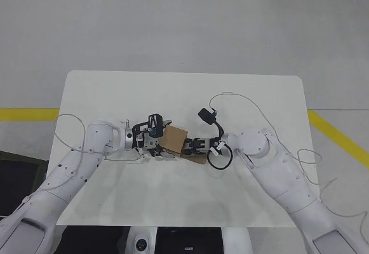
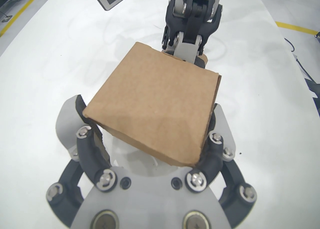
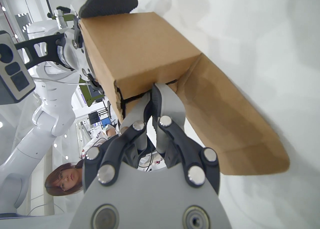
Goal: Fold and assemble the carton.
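A brown cardboard carton (image 1: 176,138) is held between both grippers over the middle of the white table (image 1: 248,190). My left gripper (image 2: 148,109) is open around the carton (image 2: 155,104), one finger (image 2: 80,115) on each side wall. From the opposite end my right gripper (image 3: 153,92) is shut, its fingertips against an end flap of the carton (image 3: 140,57). One long flap (image 3: 225,125) hangs open from that end down toward the table. In the top view the left gripper (image 1: 155,141) and right gripper (image 1: 192,147) face each other across the carton.
Thin white cables (image 1: 235,96) loop over the table behind the right arm. A black camera module (image 1: 206,115) sticks up by the right wrist. Bare tabletop lies all around the carton; yellow floor tape (image 1: 19,114) runs past the table's sides.
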